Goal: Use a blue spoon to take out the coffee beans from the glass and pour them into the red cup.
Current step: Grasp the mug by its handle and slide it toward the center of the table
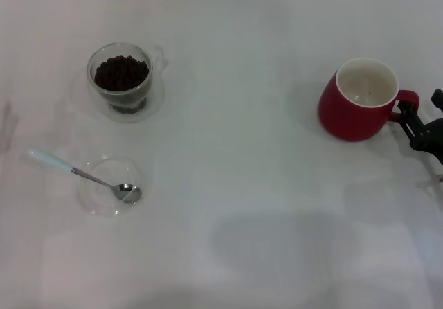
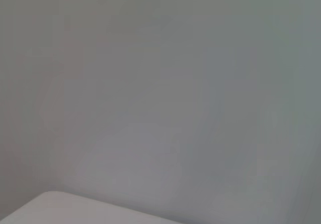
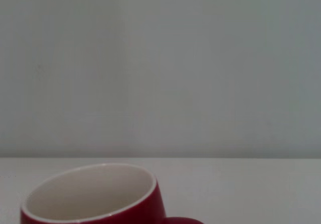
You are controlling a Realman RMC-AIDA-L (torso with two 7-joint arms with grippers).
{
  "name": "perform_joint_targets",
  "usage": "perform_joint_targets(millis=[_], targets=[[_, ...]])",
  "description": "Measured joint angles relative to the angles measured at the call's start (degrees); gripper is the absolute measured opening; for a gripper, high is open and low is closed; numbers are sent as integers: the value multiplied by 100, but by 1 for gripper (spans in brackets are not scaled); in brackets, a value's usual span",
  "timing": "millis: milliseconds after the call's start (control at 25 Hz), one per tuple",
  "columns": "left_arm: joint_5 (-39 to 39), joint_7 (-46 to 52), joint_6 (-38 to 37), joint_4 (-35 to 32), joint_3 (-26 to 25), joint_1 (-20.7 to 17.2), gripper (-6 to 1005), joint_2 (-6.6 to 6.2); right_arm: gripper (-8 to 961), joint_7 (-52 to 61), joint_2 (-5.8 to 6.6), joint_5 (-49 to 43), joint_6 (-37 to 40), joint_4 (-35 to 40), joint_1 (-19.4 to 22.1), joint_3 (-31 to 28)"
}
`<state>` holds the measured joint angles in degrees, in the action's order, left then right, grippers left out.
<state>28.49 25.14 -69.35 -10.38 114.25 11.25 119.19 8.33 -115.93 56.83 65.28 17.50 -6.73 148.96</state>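
Observation:
The glass [image 1: 123, 80] stands at the far left of the white table, filled with dark coffee beans [image 1: 121, 72]. The blue spoon [image 1: 83, 176] lies nearer the front left, its pale handle pointing left and its metal bowl resting in a flat clear dish [image 1: 100, 197]. The red cup [image 1: 358, 100] stands upright at the right, its whitish inside looking empty, its handle pointing right. It also shows in the right wrist view [image 3: 95, 204]. My right gripper [image 1: 419, 120] is at the cup's handle by the right edge. My left gripper is out of view.
A clear saucer [image 1: 154, 104] lies under the glass. The white table [image 1: 242, 205] spreads between the glass and the red cup. The left wrist view shows only a pale wall and a table corner [image 2: 60, 209].

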Motion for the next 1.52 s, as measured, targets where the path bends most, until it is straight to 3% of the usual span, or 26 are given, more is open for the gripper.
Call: perform_joint_targets(millis=[160,360,560,880,1520], targets=[[7,0,0,2,-9,0,861,-2,688,2,1,-33,75,29,5,44],[8,0,0,4,-8,0,861,-2,450,-18,1,-46,212,32,10,51],[8,0,0,10,-9,0,862,-10,293,-25,1,-49,213,27,3,54],[8,0,0,10,-8,0,862,-10,193,-36,1,-50,182,19,-14,52],[8,0,0,-8,-14,1,862,-10,164,-215,1,-50,181,-34,-69,54]])
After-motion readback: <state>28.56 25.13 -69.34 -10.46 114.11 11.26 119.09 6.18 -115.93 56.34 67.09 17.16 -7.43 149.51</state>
